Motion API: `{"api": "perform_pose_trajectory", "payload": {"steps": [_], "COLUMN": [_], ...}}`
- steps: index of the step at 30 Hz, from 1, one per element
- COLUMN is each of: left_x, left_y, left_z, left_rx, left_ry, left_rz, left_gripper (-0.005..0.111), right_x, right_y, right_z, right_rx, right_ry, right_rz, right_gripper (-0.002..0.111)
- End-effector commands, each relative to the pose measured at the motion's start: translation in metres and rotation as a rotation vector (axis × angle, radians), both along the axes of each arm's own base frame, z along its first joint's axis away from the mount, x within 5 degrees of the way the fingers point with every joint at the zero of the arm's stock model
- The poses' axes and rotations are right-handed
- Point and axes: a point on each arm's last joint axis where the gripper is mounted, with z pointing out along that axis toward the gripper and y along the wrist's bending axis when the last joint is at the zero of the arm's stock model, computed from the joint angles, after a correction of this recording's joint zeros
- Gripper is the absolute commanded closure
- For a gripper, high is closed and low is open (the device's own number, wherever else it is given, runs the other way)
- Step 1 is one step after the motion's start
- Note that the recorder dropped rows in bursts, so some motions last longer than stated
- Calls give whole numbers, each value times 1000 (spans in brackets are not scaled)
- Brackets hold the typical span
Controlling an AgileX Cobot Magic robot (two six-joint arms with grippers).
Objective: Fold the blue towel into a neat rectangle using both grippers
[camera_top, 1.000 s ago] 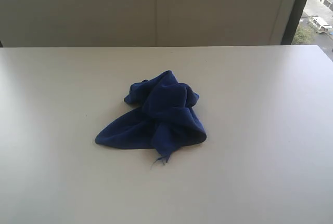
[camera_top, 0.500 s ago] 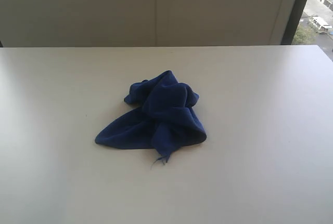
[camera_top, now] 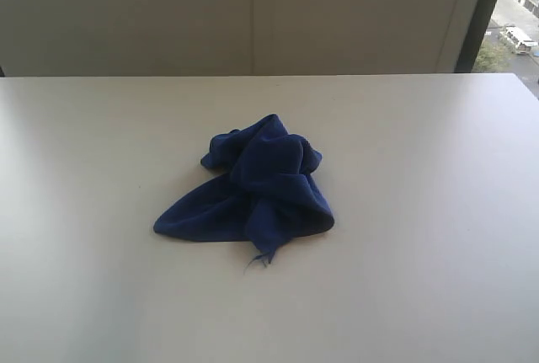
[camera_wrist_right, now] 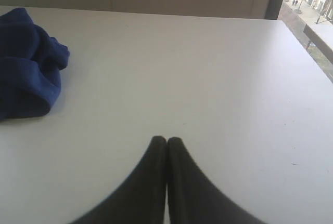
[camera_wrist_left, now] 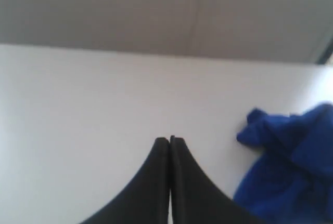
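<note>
The blue towel (camera_top: pixel 257 188) lies crumpled in a heap near the middle of the white table (camera_top: pixel 438 211), with a loose thread trailing from its front corner. Neither arm shows in the exterior view. In the left wrist view my left gripper (camera_wrist_left: pixel 169 140) is shut with nothing in it, and the blue towel (camera_wrist_left: pixel 291 167) lies off to one side of it, apart from the jaws. My right gripper (camera_wrist_right: pixel 166 140) is likewise shut and empty over bare table, with the blue towel (camera_wrist_right: pixel 26 65) well away from it.
A grey wall (camera_top: pixel 253 9) runs behind the table's far edge. A dark window frame (camera_top: pixel 480 9) stands at the back right, with a street scene outside.
</note>
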Motion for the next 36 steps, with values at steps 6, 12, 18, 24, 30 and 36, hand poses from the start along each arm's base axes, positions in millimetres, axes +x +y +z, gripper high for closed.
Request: {"api": "perform_pose_trajectory", "payload": {"steps": [6, 12, 18, 24, 30, 36], "left_x": [93, 136, 130, 133, 134, 130], "left_y": [-22, 3, 29, -65, -204, -242], "left_z": [-35, -26, -62, -63, -61, -87], "left_rx": [192, 764, 1130, 610, 605, 799], "left_ry": [296, 255, 775, 838, 632, 493], "left_rz": [-236, 105, 105, -664, -1054, -1224], "left_gripper": [107, 107, 107, 107, 107, 75], "right_x": [0, 0, 0, 0, 0, 0], "right_y": [0, 0, 0, 0, 0, 0], "right_z": [-1, -1, -1, -1, -1, -1], "right_rx": [-1, 1, 1, 1, 1, 1], "right_ry": [-2, -2, -2, -2, -2, -2], "right_rz": [1, 1, 1, 1, 1, 1], "right_gripper": [108, 108, 108, 108, 108, 108]}}
